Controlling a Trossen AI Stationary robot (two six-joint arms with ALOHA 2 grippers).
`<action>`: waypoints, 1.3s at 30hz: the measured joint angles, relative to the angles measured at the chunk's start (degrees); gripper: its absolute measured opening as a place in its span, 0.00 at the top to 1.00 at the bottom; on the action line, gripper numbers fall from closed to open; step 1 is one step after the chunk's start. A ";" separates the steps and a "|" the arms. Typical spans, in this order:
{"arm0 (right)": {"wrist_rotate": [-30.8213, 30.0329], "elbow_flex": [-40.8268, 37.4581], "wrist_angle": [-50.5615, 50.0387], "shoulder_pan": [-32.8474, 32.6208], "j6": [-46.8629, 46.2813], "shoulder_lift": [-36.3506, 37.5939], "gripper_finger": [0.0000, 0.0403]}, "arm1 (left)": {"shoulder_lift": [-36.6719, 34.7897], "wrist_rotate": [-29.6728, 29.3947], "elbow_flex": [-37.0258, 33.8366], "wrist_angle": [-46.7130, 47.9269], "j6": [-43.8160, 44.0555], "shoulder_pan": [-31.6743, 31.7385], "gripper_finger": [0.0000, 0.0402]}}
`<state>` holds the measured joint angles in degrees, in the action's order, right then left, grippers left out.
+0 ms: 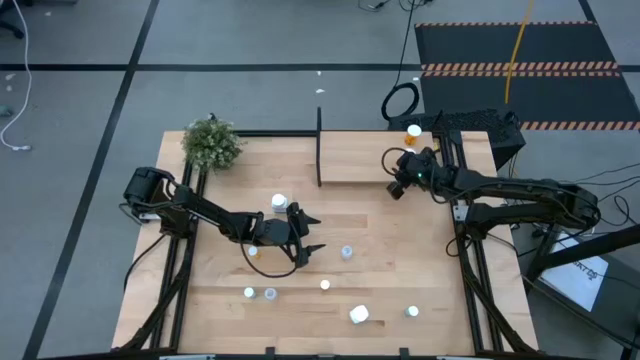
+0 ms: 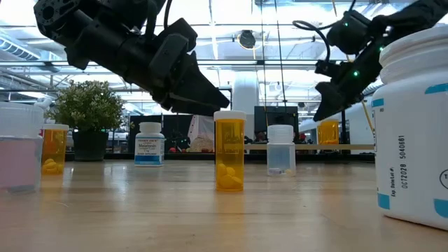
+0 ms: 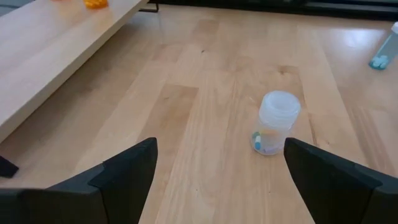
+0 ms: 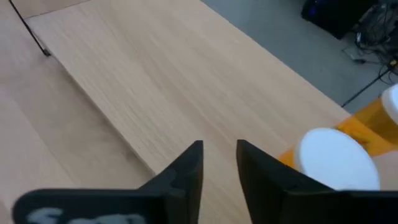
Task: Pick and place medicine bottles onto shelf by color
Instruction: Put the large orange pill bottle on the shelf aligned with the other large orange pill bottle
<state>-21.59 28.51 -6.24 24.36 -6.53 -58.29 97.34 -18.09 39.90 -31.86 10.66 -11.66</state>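
Robotics lab, open-plan industrial hall: two dark arms (image 1: 210,215) on black metal framing flank a light wood worktop (image 1: 400,260) set on a grey floor (image 1: 90,110) marked w/ black tape lines. A black mat (image 1: 520,70) edged in orange hazard striping lies beyond the worktop, w/ a yellow cable (image 1: 517,50) trailing across it and more black cables (image 1: 400,100) coiled nearby. The table-level view shows a wide bright hall behind (white ceiling beams (image 2: 280,28), a white column (image 2: 246,98), monitors and other workstations in the distance). A potted green plant (image 1: 212,145) sits at one corner; test props, small pill bottles (image 2: 229,150), dot the worktop.
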 joint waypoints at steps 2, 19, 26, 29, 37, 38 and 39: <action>0.37 -1.56 2.59 0.52 0.13 0.01 0.83 | 0.00 0.00 0.00 -0.75 -0.01 0.00 0.13; 0.35 -7.32 9.14 8.23 1.23 0.01 0.99 | 0.00 0.00 0.00 -2.91 0.25 0.00 0.13; -1.13 -7.32 9.52 10.10 1.72 0.01 0.99 | 0.00 0.00 0.00 -2.66 0.01 0.00 0.13; -1.13 -7.32 8.89 10.86 1.87 0.01 0.99 | 0.00 0.00 0.00 -2.47 0.01 0.00 0.13; -1.12 -7.32 7.16 11.28 1.75 0.01 0.99 | 0.00 0.00 0.00 -2.16 0.01 0.00 0.13; -1.11 -7.32 7.07 11.28 1.69 0.01 0.99 | 0.00 0.00 0.00 -2.16 0.02 0.00 0.13; -1.11 -7.32 6.96 11.28 1.64 0.01 0.99 | 0.00 0.00 0.00 -2.16 0.01 0.00 0.13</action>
<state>-22.70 21.19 0.72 35.64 -4.89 -58.28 97.34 -18.09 39.90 -34.02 10.68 -11.66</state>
